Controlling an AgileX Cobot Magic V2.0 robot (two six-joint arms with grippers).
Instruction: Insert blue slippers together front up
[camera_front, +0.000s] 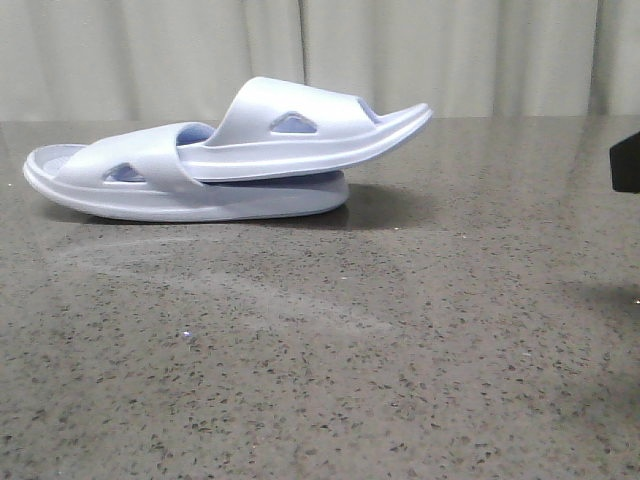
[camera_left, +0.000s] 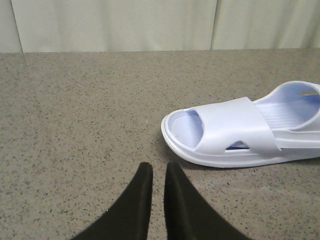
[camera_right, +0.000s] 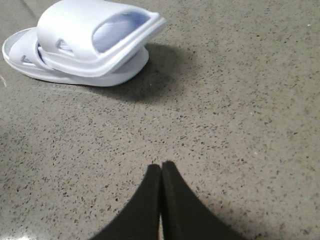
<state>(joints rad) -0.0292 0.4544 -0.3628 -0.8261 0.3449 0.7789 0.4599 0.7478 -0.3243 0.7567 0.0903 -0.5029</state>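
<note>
Two pale lavender-blue slippers lie at the back left of the table. The lower slipper (camera_front: 150, 195) lies flat, sole down. The upper slipper (camera_front: 310, 130) is pushed under the lower one's strap and tilts up to the right, strap upward. The left wrist view shows the lower slipper (camera_left: 235, 130), ahead and to the side of my left gripper (camera_left: 159, 167), whose fingers stand a narrow gap apart and hold nothing. The right wrist view shows the nested pair (camera_right: 90, 30) well ahead of my right gripper (camera_right: 161, 166), which is shut and empty.
The dark speckled stone table (camera_front: 400, 350) runs to a pale curtain (camera_front: 450, 50) at the back. A dark part of the right arm (camera_front: 627, 160) shows at the right edge of the front view.
</note>
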